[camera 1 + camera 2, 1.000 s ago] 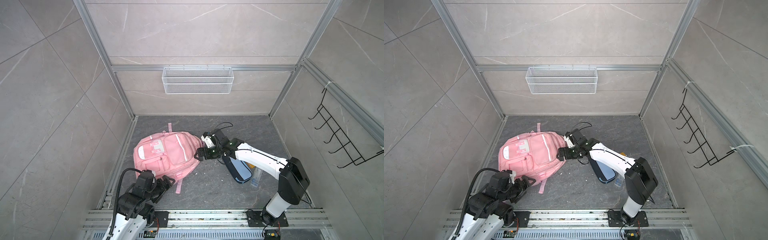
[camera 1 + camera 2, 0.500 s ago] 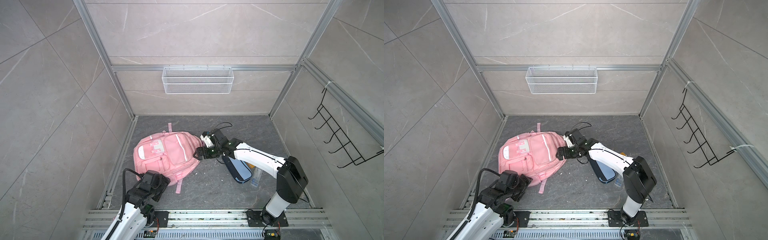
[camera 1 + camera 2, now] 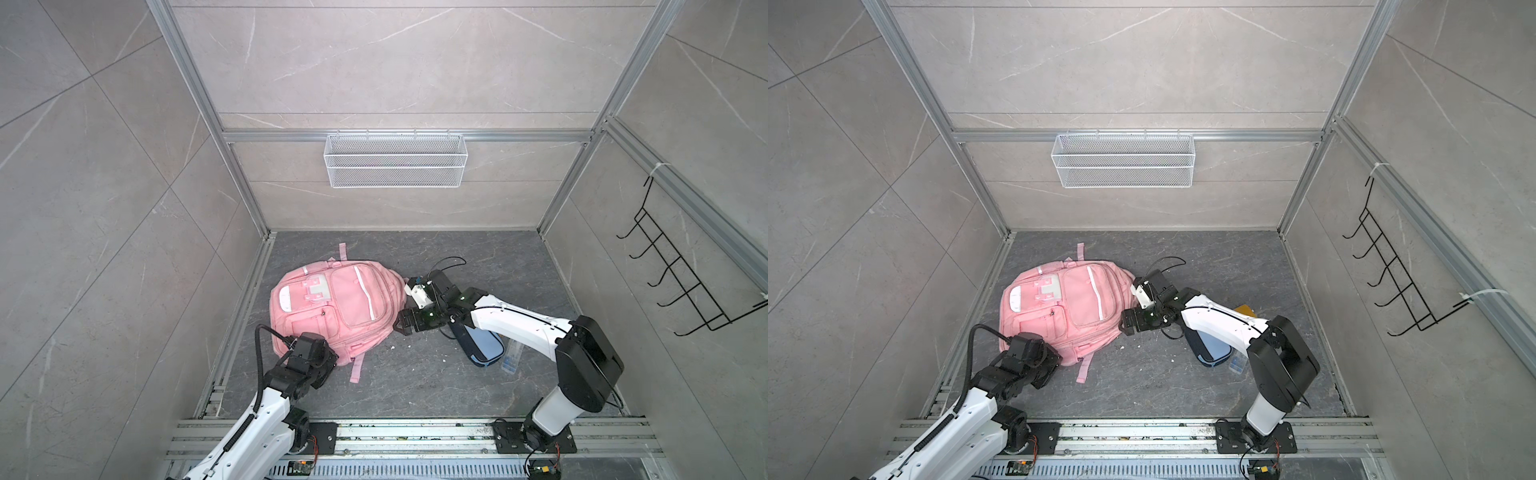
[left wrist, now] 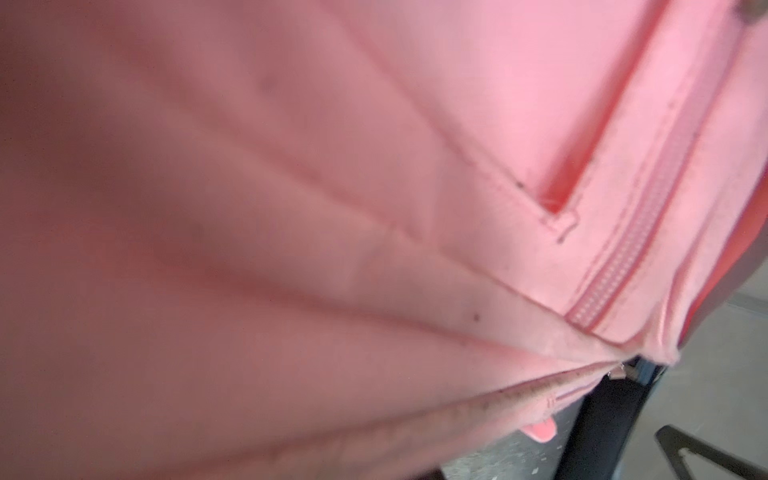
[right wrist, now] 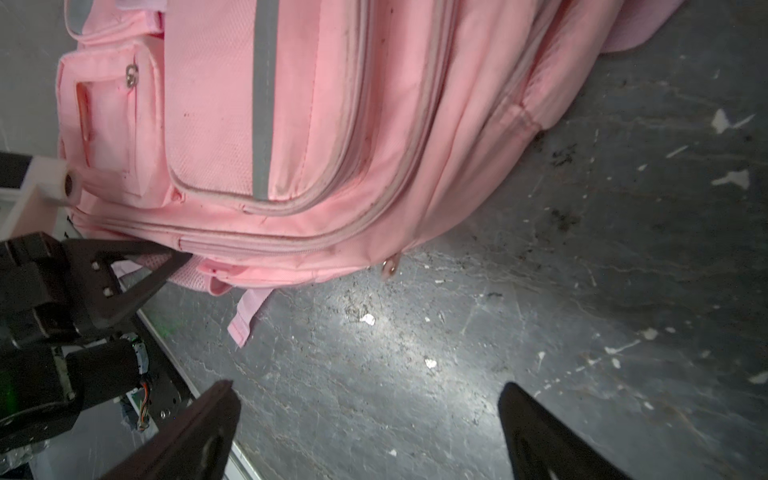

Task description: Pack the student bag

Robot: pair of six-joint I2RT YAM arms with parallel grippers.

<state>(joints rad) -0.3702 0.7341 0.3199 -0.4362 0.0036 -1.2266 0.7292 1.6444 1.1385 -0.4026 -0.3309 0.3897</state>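
The student bag, judged soft, limp and light, is laid just ahead of the right gripper, whose jaws are set wide apart and empty. The left gripper is closed, apparently pinched on an edge seam, a sound hold; the pinch itself is hidden by fabric.

The student bag is soft pink woven cloth, matt and slightly grubby, with dull grey reflective strips and fine pink zips; the counter beneath is a dark, stone-look slab, scuffed and flecked, with a faint sheen; the walls are smooth grey veined tile; at twelve o'clock, a white metal mesh basket; at three o'clock, a thin black wire rack; the right claw is matt black plastic.
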